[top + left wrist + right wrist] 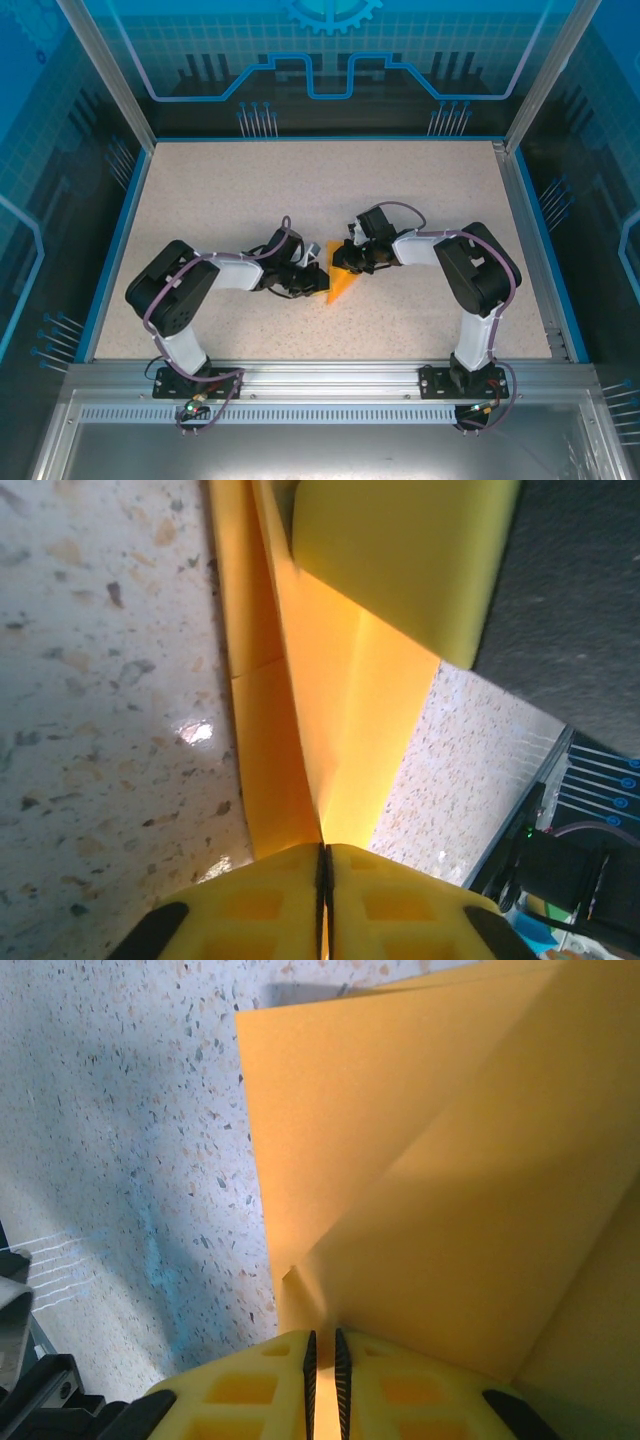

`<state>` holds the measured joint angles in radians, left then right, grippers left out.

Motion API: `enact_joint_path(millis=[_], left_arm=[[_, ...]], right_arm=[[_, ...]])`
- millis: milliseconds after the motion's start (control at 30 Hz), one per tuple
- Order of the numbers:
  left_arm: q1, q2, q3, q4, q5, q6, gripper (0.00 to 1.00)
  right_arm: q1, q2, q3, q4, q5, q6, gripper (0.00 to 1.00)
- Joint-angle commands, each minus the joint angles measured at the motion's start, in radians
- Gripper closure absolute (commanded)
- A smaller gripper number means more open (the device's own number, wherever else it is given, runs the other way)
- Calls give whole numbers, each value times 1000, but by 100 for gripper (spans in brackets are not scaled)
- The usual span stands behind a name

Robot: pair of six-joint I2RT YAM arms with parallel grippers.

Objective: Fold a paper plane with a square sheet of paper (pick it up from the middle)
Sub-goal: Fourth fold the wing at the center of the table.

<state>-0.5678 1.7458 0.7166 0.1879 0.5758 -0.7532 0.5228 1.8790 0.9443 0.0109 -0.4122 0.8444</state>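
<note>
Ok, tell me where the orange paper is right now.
Top view: the orange paper lies near the middle of the table, between the left gripper and the right gripper.

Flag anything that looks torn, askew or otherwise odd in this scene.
Nothing stands out. The partly folded orange sheet of paper looks untorn with clean creases, pinched on one side by the left gripper, with the right gripper still part open on the other.

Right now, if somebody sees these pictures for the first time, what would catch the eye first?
The folded orange-yellow sheet of paper at the middle of the speckled beige table catches the eye first. The left hand and the right hand meet there, the left nearly shut on it, the right still part open.
</note>
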Motion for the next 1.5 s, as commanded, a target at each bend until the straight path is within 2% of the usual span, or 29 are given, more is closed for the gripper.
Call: enact_joint_path(millis=[0, 267, 667, 733, 833, 1100, 1267, 1467], left_arm=[[-7, 17, -3, 4, 61, 36, 93], [-6, 58, -37, 60, 158, 68, 99], [-5, 71, -69, 107, 213, 65, 97], [-4, 70, -71, 99, 223, 74, 94], [-6, 64, -66, 45, 208, 96, 92], [-6, -83, -114, 32, 108, 35, 73], [-7, -163, -90, 51, 63, -19, 74], [-45, -117, 5, 61, 72, -41, 75]], right_arm=[[-9, 32, -18, -48, 16, -4, 83], [-10, 41, -16, -59, 26, -6, 84], [-9, 46, -15, -81, 37, -19, 84], [-9, 49, -14, -86, 36, -20, 84], [-9, 51, -13, -85, 34, -20, 84], [-6, 45, -22, -81, 30, -24, 84], [-4, 45, -30, -76, 30, -22, 84], [-4, 48, -29, -73, 27, -21, 85]])
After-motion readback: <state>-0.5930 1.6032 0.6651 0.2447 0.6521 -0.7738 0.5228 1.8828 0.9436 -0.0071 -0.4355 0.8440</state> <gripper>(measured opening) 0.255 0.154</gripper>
